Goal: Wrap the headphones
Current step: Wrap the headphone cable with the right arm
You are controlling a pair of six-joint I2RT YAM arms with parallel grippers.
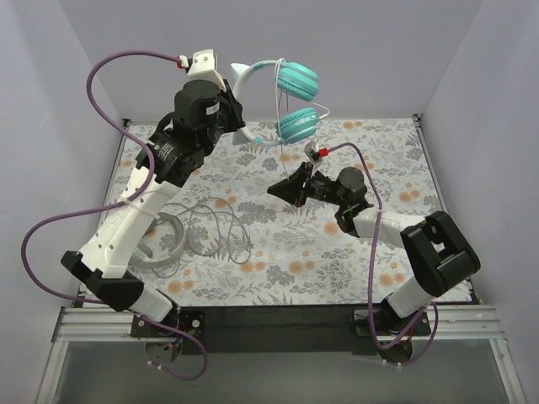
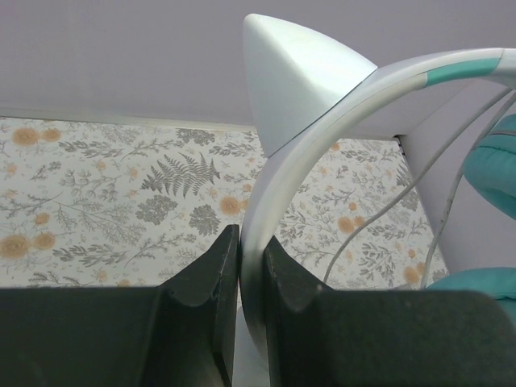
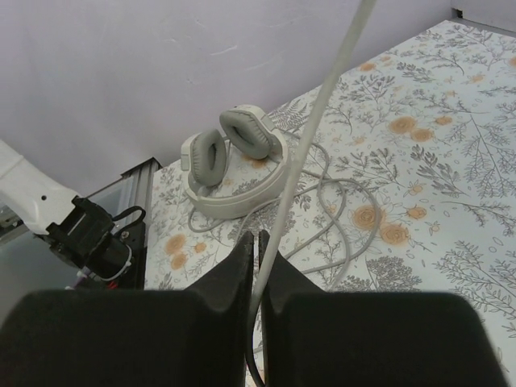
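Top external view: teal over-ear headphones w/ pale headband and pointed white cat-ear point(image 1: 296, 101) are held up in the air over the far edge of the table, ear cups hanging to the right of the left gripper point(image 1: 238, 104). Left wrist view shows the left gripper point(image 2: 251, 242) clamped on the pale headband point(image 2: 262, 214); the jaws are nearly together, w/ only the band's thickness btwn them. The cat-ear point(image 2: 298, 81) sits just above the grip point and a teal ear cup point(image 2: 496, 161) is at the frame's right edge.

A thin pale cable point(image 1: 279, 109) drops from the teal pair. Right wrist view: right gripper point(image 3: 252, 242) is pinched on that thin pale cable point(image 3: 325, 105), which runs up and out of the top of the frame from btwn the near-closed fingertips. In the top view the right gripper point(image 1: 275, 190) sits mid-table, below the teal pair and apart from it.

2nd pair: white-grey over-ear headphones point(image 1: 162, 252) point(image 3: 234, 161) lie flat on the floral tablecloth point(image 1: 337, 252) at the left, partly under the left arm, neither gripper touching them. Their long thin grey cable point(image 1: 221, 227) point(image 3: 339, 210) lies in loose loops beside them.
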